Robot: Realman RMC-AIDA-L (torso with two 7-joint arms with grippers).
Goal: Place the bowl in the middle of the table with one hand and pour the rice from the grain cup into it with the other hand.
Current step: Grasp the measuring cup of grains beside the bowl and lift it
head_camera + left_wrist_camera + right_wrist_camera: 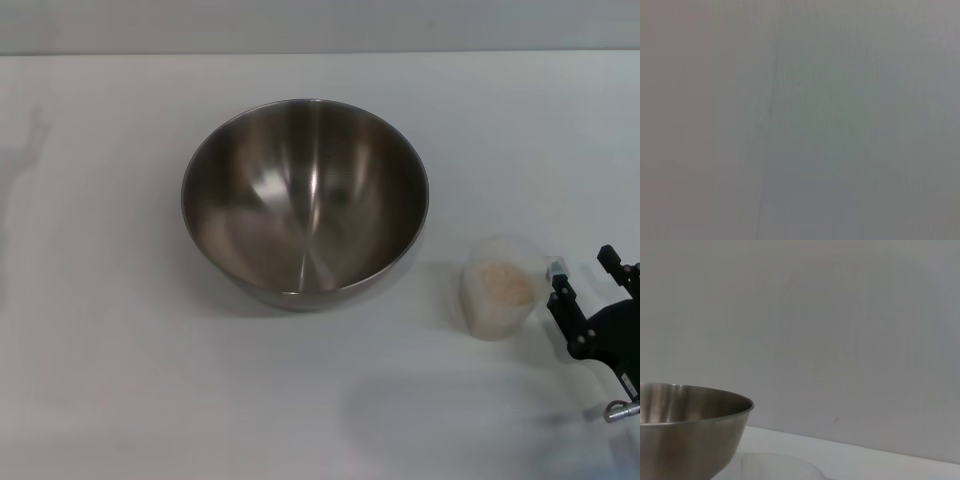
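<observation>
The steel bowl (305,195) stands upright and empty in the middle of the white table (120,380). The clear grain cup (497,290) stands to its right, apart from it, with beige rice (506,283) inside. My right gripper (583,272) is at the table's right edge, just right of the cup beside its handle, and is open. The right wrist view shows the bowl's side (685,430) and the cup's rim (775,467) close by. My left gripper is out of view; the left wrist view shows only a plain grey surface.
A pale wall (840,330) stands behind the table's far edge. Bare tabletop lies to the left of the bowl and in front of it.
</observation>
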